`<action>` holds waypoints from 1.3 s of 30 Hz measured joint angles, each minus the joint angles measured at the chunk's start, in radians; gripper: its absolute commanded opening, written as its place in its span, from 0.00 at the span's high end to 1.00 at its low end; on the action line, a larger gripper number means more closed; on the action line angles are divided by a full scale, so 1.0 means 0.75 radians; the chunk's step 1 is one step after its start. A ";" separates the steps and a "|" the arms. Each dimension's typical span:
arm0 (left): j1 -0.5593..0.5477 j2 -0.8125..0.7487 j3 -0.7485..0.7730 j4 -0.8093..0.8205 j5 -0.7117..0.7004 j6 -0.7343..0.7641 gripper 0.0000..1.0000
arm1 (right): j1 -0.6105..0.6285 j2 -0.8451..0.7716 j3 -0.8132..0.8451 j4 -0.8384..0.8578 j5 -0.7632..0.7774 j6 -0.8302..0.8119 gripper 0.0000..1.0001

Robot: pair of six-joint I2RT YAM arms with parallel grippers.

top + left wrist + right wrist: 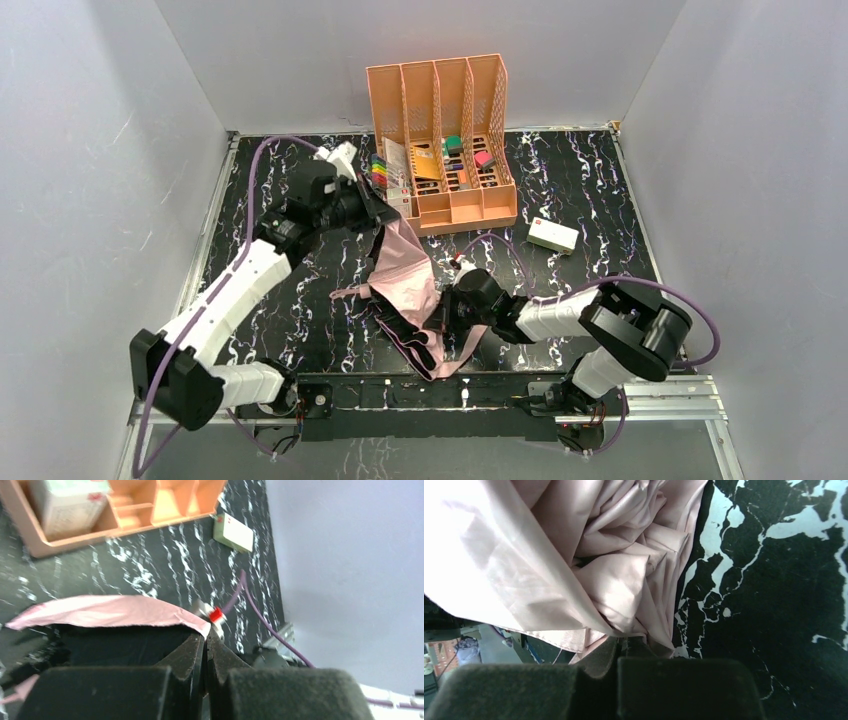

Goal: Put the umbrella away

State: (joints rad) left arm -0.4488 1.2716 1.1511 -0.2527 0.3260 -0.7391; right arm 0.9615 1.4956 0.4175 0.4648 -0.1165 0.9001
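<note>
So the biggest thing here is the black tabletop [600, 190] with white marble veins, boxed in by pale grey walls. The two white-and-black arms reach in from the near edge, the left arm [240, 285] stretched up toward the back and the right arm [560, 315] folded low and pointing left. At the back in the middle there's an orange desk organiser [420, 90], lying with its slots facing up and a bunch of small colourful bits in its compartments. The umbrella [410, 275] is sprawled half collapsed in the middle of the tabletop, just in front of the organiser and between the two arms, pale pink fabric up top with black showing along the lower folds. The left claw [375, 212] is at the far end of it, fingers pressed fully together, and its wrist view shows the pink edge of the fabric running right into the tips. The right claw [447, 312] is at the right side of the canopy, also squeezed tight, with bunched pink fabric pinched at its tips. Off to the right, well apart from the umbrella, sits a small white box [552, 235].
</note>
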 measured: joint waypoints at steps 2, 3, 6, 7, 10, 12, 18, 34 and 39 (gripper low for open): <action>-0.080 -0.069 -0.058 0.038 -0.039 -0.041 1.00 | 0.000 0.019 0.008 0.017 -0.010 0.017 1.00; -0.120 -0.100 -0.082 0.052 -0.054 -0.057 1.00 | 0.000 0.032 0.016 0.024 -0.016 0.024 1.00; -0.276 -0.218 -0.205 0.130 -0.154 -0.123 1.00 | 0.001 0.069 0.041 0.048 -0.034 0.038 1.00; -0.327 -0.261 -0.262 0.159 -0.190 -0.150 1.00 | 0.001 0.078 0.051 0.051 -0.039 0.043 1.00; -0.442 -0.374 -0.429 0.247 -0.291 -0.219 1.00 | 0.001 0.102 0.078 0.046 -0.048 0.045 1.00; -0.518 -0.438 -0.540 0.305 -0.378 -0.260 1.00 | 0.001 0.108 0.090 0.039 -0.048 0.045 1.00; -0.682 -0.513 -0.774 0.512 -0.512 -0.313 1.00 | 0.001 0.104 0.095 0.025 -0.043 0.044 1.00; -1.033 -0.422 -1.160 0.815 -0.731 -0.403 1.00 | 0.004 -0.487 0.004 -0.415 0.189 0.003 0.97; -1.068 -0.342 -1.215 0.869 -0.741 -0.418 0.66 | 0.004 -0.678 0.013 -0.505 0.248 -0.073 0.97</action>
State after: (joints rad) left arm -1.2495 1.0153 0.2398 0.3992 -0.2295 -1.0527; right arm 0.9642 0.9871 0.4274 0.0864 0.0696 0.8452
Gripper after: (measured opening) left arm 0.180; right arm 0.032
